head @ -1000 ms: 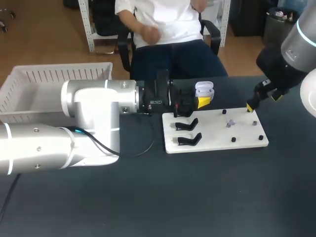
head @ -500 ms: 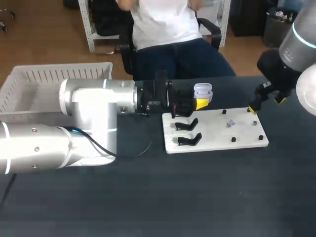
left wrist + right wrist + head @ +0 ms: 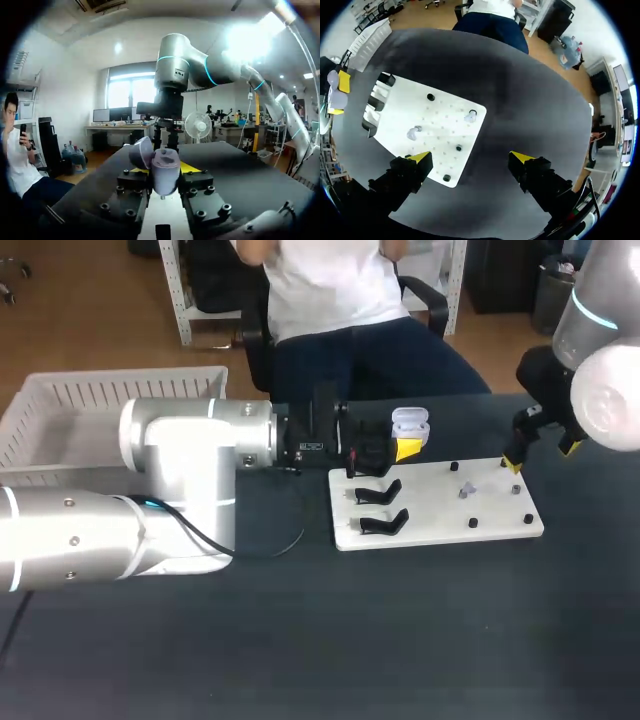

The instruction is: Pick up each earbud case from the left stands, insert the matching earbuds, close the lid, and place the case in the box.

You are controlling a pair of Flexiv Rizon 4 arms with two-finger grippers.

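Currently, the left gripper [image 3: 405, 446] is clenched on the earbud case [image 3: 165, 170], lid open, holding it just past the far left edge of the white board [image 3: 430, 530], near the black stands [image 3: 380, 492]. The right gripper [image 3: 470, 159] is released, fingers wide apart, above the board's far right corner. Two earbuds [image 3: 470, 116] lie on the board; the box [image 3: 100, 405] sits far left.
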